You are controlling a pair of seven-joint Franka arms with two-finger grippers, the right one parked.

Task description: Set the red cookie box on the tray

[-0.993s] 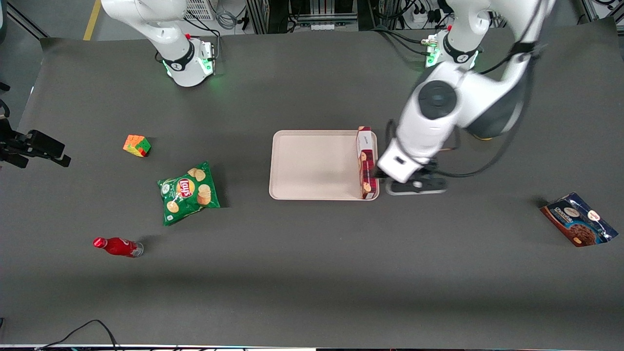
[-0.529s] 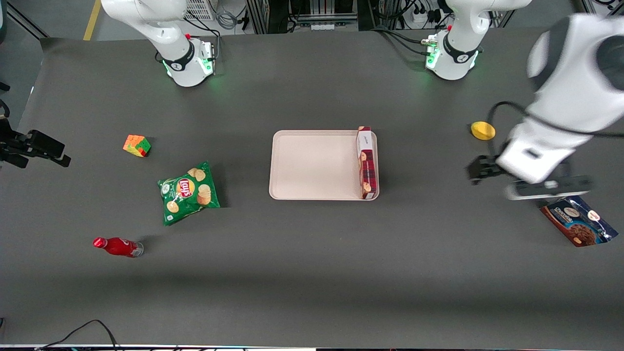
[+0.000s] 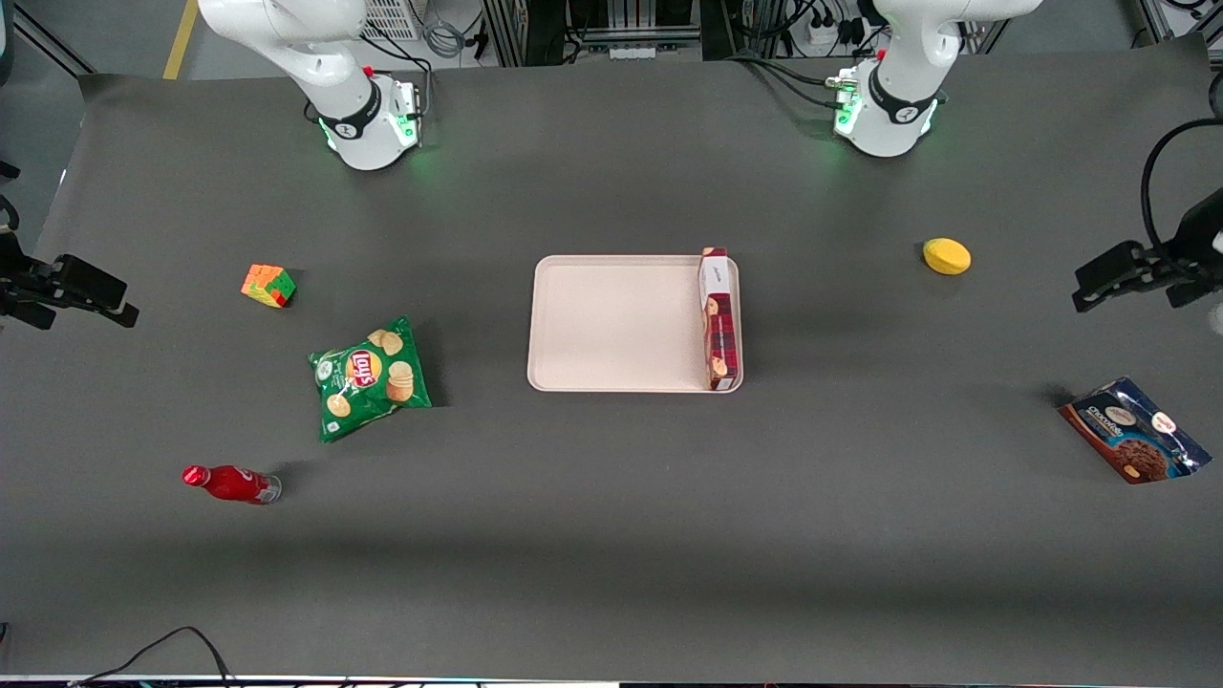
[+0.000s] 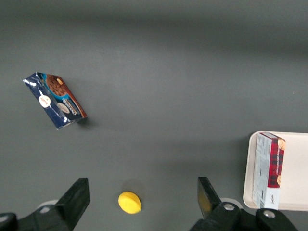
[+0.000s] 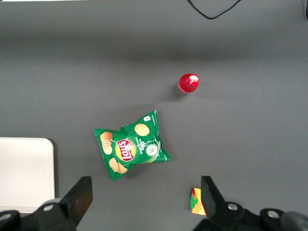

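Gripper [image 4: 142,199] raised high toward the working arm's end of the table, fingers spread wide, holding nothing. Red cookie box [image 3: 718,318] lying along the tray [image 3: 611,325] edge.

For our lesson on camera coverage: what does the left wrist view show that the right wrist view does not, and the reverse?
Only the left wrist view shows the red cookie box, a yellow disc and a blue cookie pouch. Only the right wrist view shows a green chip bag, a red bottle and a puzzle cube. Both show the tray.
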